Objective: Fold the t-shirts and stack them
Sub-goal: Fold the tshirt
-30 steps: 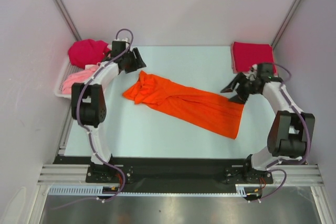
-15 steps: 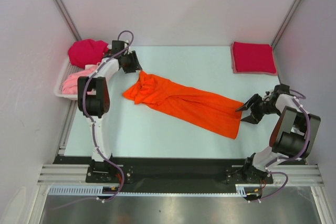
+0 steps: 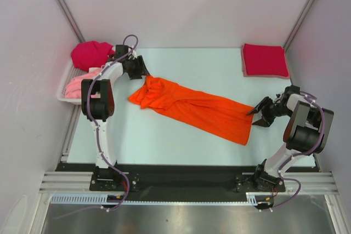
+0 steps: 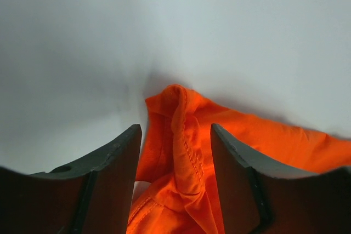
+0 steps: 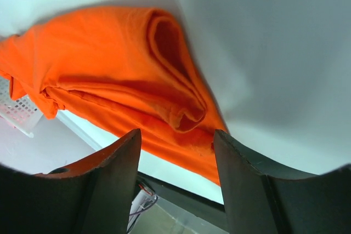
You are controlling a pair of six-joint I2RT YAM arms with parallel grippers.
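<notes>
An orange t-shirt (image 3: 192,107) lies folded lengthwise in a long band across the table, from upper left to lower right. My left gripper (image 3: 143,72) is open at its upper-left end; in the left wrist view a bunched seam of the shirt (image 4: 184,135) lies between the open fingers (image 4: 109,179). My right gripper (image 3: 255,117) is open at the upper corner of the shirt's right end; in the right wrist view the folded orange edge (image 5: 164,80) sits just beyond the fingers (image 5: 247,184). A folded red shirt (image 3: 265,60) lies at the back right.
A white basket (image 3: 67,87) at the left edge holds a crumpled magenta shirt (image 3: 90,54) and a pink one (image 3: 79,84). Grey walls close in on both sides and the back. A black rail (image 3: 181,176) runs along the near edge.
My right gripper moved from beside the red stack down to the upper corner of the orange shirt's right end. My left gripper shifted slightly down onto the shirt's upper-left end.
</notes>
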